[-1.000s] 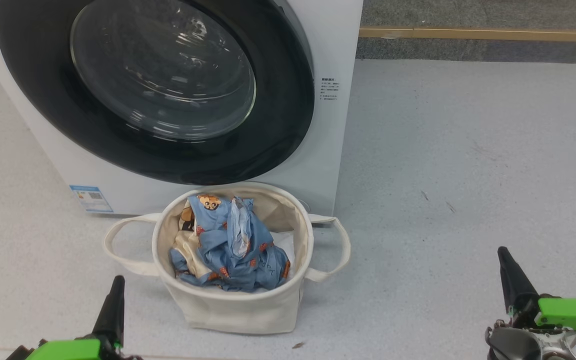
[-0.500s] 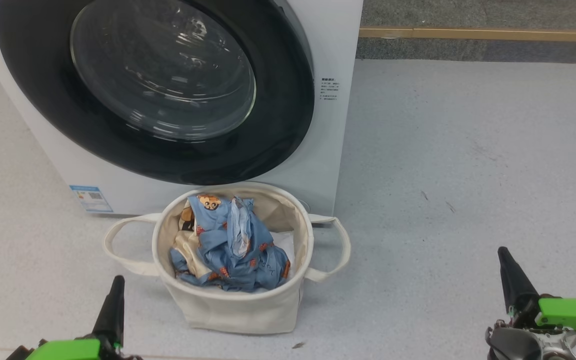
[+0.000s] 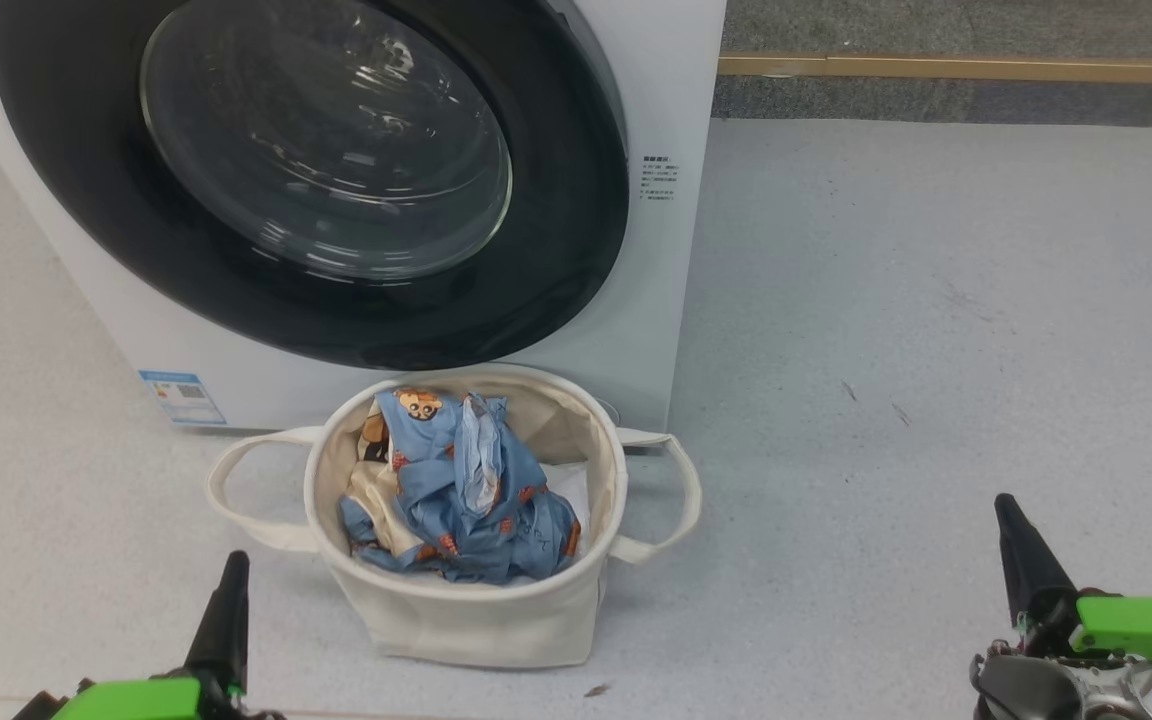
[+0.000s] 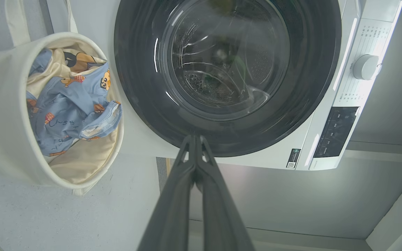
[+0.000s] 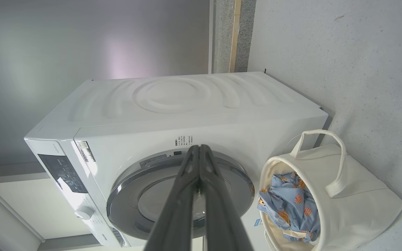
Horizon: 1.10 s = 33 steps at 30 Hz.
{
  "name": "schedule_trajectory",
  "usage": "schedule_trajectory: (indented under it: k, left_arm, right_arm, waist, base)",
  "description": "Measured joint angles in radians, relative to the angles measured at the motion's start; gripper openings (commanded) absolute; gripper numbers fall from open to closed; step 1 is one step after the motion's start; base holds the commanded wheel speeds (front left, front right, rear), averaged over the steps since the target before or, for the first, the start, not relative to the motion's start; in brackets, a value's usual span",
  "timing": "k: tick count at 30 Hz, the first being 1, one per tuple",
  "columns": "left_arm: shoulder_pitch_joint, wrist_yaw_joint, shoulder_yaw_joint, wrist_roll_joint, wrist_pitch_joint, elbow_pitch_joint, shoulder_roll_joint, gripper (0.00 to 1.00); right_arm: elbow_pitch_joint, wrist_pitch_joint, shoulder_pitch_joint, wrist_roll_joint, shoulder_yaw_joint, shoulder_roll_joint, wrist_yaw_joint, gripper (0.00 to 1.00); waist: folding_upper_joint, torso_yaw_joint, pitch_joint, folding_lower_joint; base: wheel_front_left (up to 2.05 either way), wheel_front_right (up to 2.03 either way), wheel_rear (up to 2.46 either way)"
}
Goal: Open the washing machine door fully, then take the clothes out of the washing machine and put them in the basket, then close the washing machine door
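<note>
Nothing has moved this past second: your washing machine door (image 3: 306,170) sits shut, the clothes (image 3: 466,490) lie in the basket (image 3: 476,620) just before the washing machine (image 3: 666,300), and the left claw (image 3: 232,575) and right claw (image 3: 1011,520) hang clenched and empty, so the task looks done.

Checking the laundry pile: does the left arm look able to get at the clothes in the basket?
Probably yes: the basket stands open-topped near the shut left end effector, the clothes lie uncovered on top, and nothing stands between them.
</note>
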Motion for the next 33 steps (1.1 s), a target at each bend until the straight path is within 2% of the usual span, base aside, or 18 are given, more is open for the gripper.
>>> schedule_trajectory:
  k: [33]
  left_arm:
    - [0.0, 0.0, 0.002, 0.0, 0.0, 0.0, -0.002, 0.0]
  right_arm:
    - [0.0, 0.004, 0.0, -0.002, -0.007, 0.007, 0.0, 0.0]
  waist:
    - [0.0, 0.0, 0.0, 0.0]
  base:
    - [0.0, 0.0, 0.0]
